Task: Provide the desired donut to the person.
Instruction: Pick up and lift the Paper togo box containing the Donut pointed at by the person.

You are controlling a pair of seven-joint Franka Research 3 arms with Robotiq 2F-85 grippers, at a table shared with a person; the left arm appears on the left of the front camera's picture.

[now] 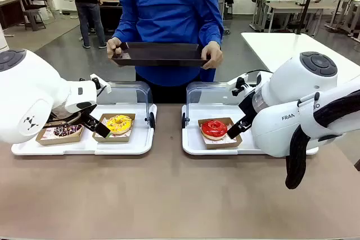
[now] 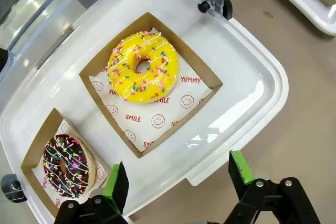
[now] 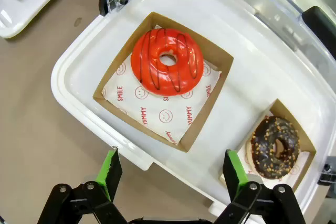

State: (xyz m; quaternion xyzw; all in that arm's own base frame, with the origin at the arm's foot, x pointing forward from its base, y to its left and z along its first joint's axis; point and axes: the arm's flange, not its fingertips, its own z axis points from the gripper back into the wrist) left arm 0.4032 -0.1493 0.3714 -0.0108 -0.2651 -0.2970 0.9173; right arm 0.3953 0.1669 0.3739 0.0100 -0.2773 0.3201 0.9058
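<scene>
Right pincer (image 3: 173, 167), spread, near chocolate donut (image 3: 274, 148).

Glossy white, black and green, plus one very blue shirt

The left arm (image 1: 28, 91) and right arm (image 1: 287, 116) are both chunky rounded white shells with dark grey round caps on the joints. The right one has dark "FRA" lettering on its side and a fat black ribbed cable hose (image 1: 295, 161) well back from the fingers, and the left one has a tiny black dotted logo. The left gripper (image 2: 178, 177) and right gripper (image 3: 172, 169) look identical: black link bars, silver screws at the pivots just behind the fingers (image 2: 116, 184), and bright green pads (image 3: 234, 167) on the tips. The person (image 1: 166, 21) wears a bright blue long-sleeved shirt with a slightly shiny fabric.
</scene>
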